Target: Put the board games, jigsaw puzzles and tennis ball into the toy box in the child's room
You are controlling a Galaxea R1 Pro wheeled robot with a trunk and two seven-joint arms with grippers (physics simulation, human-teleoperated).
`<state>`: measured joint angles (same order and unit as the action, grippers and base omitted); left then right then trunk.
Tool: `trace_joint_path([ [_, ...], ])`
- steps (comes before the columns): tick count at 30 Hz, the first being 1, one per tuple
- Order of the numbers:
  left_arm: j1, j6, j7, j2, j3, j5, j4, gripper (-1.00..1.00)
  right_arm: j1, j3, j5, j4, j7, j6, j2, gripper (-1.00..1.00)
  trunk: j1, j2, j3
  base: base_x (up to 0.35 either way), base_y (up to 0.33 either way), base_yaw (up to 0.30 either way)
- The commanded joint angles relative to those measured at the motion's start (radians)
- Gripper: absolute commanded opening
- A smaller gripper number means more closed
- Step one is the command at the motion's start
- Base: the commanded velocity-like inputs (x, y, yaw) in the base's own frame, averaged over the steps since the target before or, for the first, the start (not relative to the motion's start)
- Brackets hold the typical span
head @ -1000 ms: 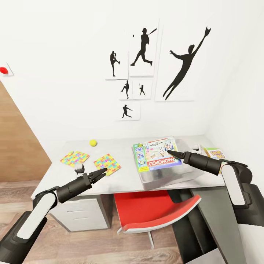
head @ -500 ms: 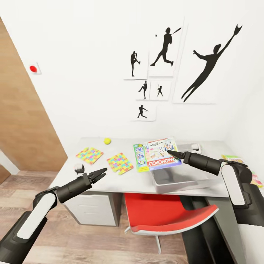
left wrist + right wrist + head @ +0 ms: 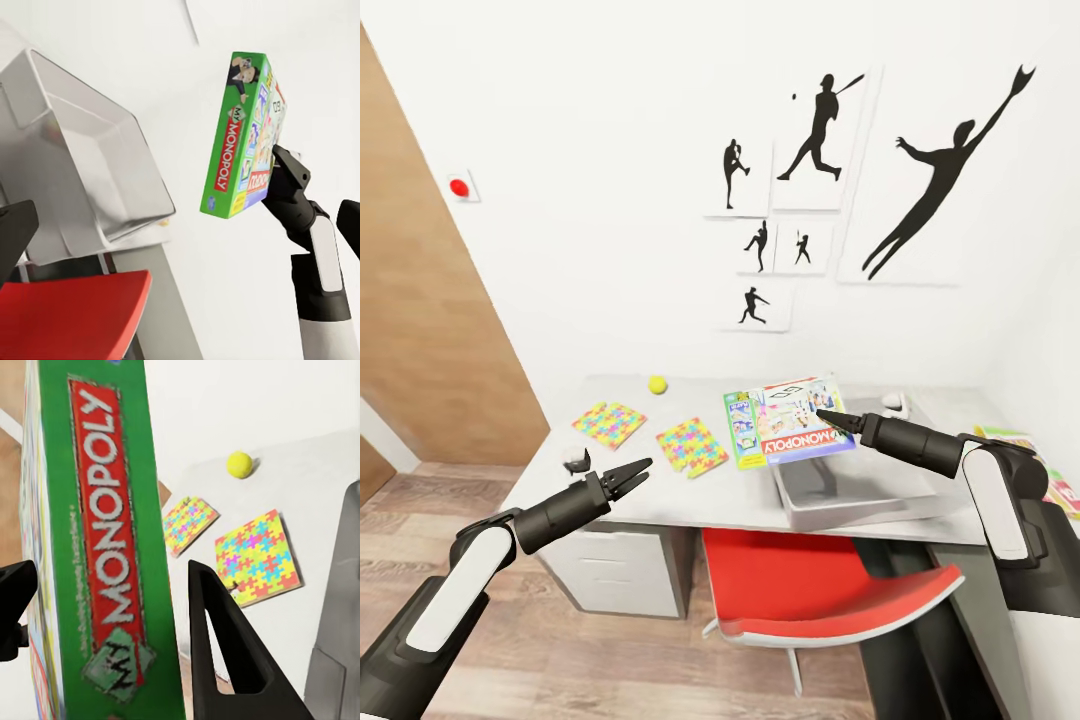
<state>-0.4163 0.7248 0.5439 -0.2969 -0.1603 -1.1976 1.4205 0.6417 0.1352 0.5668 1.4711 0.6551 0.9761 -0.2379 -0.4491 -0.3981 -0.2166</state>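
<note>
Monopoly box [image 3: 790, 420], stiff, flat and probably light, pinched at one edge by the right gripper [image 3: 823, 415] and held above the toy box [image 3: 860, 490] on the table [image 3: 640, 490]; edge hold suits it, though it may pivot; left gripper [image 3: 636, 470] spread, empty.

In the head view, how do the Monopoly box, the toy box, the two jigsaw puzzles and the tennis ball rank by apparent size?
1. Toy box looks largest, partly covered by the Monopoly box.
2. Monopoly box, held nearer the camera, so these two ranks are unsure.
3. Jigsaw puzzles look about alike.
4. Tennis ball.
</note>
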Motion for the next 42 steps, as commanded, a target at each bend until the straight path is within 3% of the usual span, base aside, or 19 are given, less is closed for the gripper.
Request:
trace_joint_path([
  [1,-0.001,0.005,-0.001,-0.001,-0.001,-0.007,0.0,1.0,0.001,0.001,-0.001,0.0,0.004,0.006,0.0,-1.0,-0.001,-0.002,-0.002,0.156,-0.049,0.007],
  [13,-0.001,0.005,-0.001,-0.001,-0.001,-0.007,0.0,1.0,0.001,0.001,-0.001,0.0,0.004,0.006,0.0,-1.0,-0.001,-0.002,-0.002,0.218,-0.075,0.002],
  [42,-0.001,0.005,-0.002,-0.001,-0.001,-0.007,0.0,1.0,0.001,0.003,-0.002,-0.001,0.004,0.004,0.0,-1.0,-0.001,-0.002,-0.002,0.048,-0.028,0.0],
])
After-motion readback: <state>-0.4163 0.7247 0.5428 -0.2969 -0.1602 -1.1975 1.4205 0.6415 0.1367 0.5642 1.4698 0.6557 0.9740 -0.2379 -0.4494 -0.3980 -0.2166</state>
